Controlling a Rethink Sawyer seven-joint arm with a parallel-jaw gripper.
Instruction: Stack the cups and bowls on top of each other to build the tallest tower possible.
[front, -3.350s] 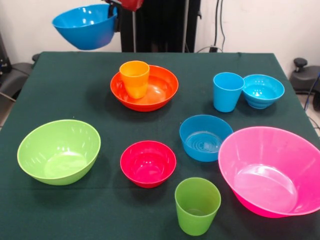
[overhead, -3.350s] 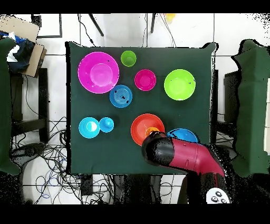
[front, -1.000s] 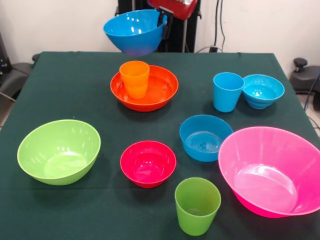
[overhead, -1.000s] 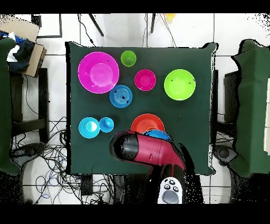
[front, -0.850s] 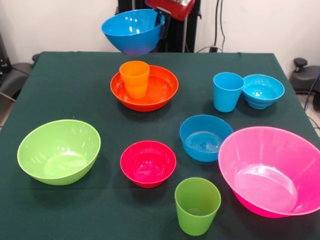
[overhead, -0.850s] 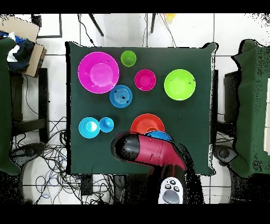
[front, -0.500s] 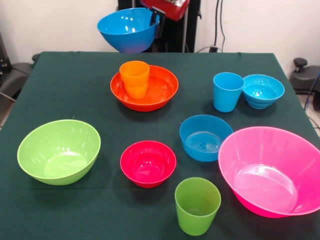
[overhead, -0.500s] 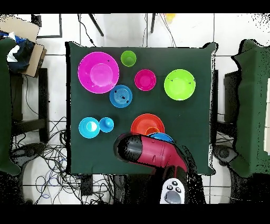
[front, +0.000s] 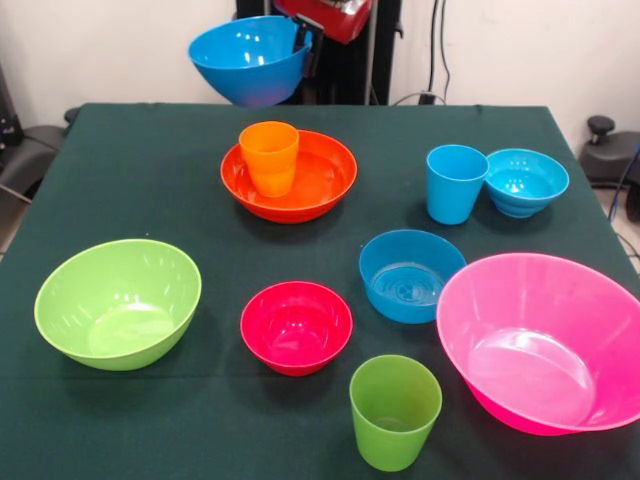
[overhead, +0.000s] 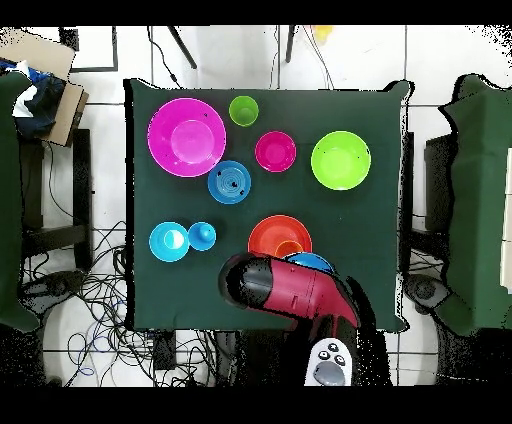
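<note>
A: Where was the large blue bowl (front: 247, 58)?
B: My end effector (front: 303, 38) was clamped on its rim, holding it in the air beyond the orange bowl (front: 289, 176) containing the orange cup (front: 268, 157).

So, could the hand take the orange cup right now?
Probably not. The hand is already shut on the large blue bowl, held in the air behind the orange cup, which stands uncovered in the orange bowl.
</note>
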